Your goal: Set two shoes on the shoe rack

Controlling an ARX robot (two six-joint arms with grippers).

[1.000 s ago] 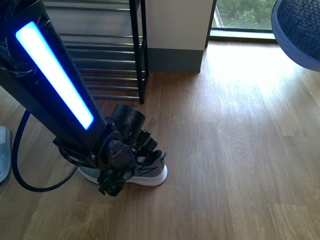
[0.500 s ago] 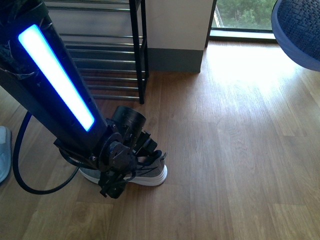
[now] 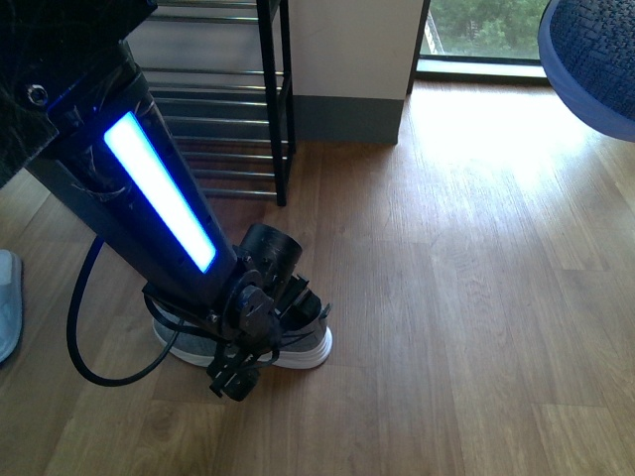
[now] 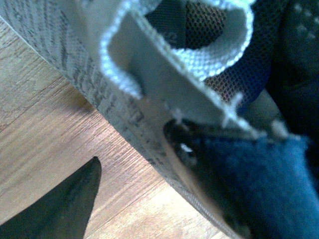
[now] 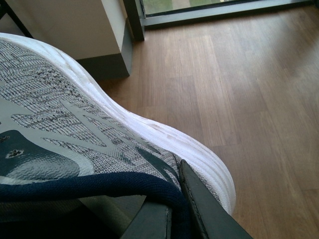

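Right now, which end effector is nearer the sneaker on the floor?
Left. The left end effector is down at the collar of the floor sneaker. The right end effector is raised well clear of it, clamped on the second sneaker.

Knit sneaker [image 3: 303, 344], wood flr [image 3: 476, 297], chrome rack [image 3: 213, 154].

From my seat this looks like a home, probably an entry hall or living room: a wood-plank floor [image 3: 476, 278], a plain wall [image 3: 347, 45] with a grey skirting board [image 3: 347, 119], and a glass door [image 3: 486, 35] with green trees beyond it. A shoe rack [image 3: 238, 99] stands by the wall, with a sneaker [image 3: 303, 345] and a slipper [image 3: 8, 302] lying on the floor near it.
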